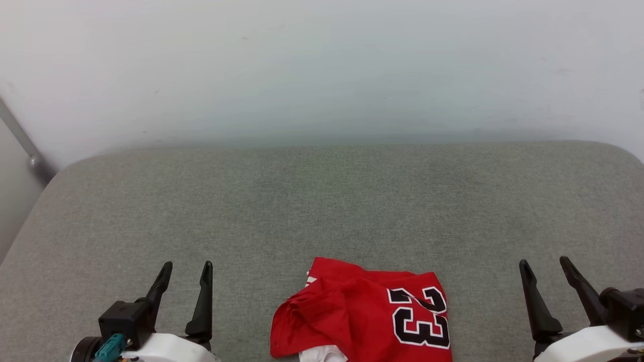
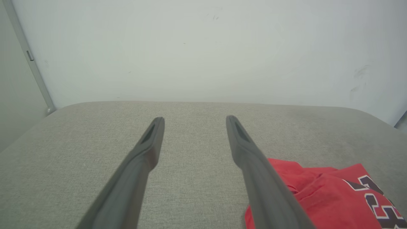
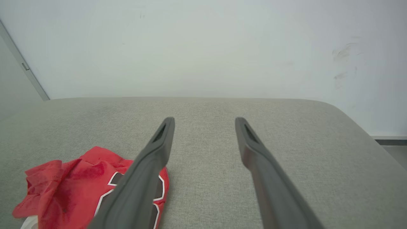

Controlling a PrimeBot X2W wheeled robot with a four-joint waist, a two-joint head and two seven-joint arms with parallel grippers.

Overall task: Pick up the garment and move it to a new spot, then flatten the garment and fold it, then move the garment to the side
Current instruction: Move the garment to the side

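Two grippers hovered over a grey fabric cushion [image 1: 322,211] with their dark fingers spread wide apart and nothing between them. In the head view the left gripper [image 1: 187,265] sat at about 7 o'clock and the right gripper [image 1: 544,261] at about 5 o'clock, both pointing toward 12 o'clock, where a pale wall [image 1: 322,65] rose behind the cushion. The red jersey [image 1: 362,311] lay crumpled on the cushion at 6 o'clock, between the two grippers and touching neither, its lower part cut off by the frame edge. A black, white-outlined "23" [image 1: 420,317] showed on its 3 o'clock side, rumpled red folds bunched toward 9 o'clock, and a bit of white fabric [image 1: 322,354] peeked out beneath them. In the left wrist view the left gripper [image 2: 194,118] framed bare cushion, with the jersey [image 2: 321,197] at 4 o'clock, partly behind one finger. In the right wrist view the right gripper [image 3: 205,119] likewise framed bare cushion, with the jersey [image 3: 73,181] at 8 o'clock. A thin grey strip [image 1: 25,146] ran down the wall at 9 o'clock in the head view.
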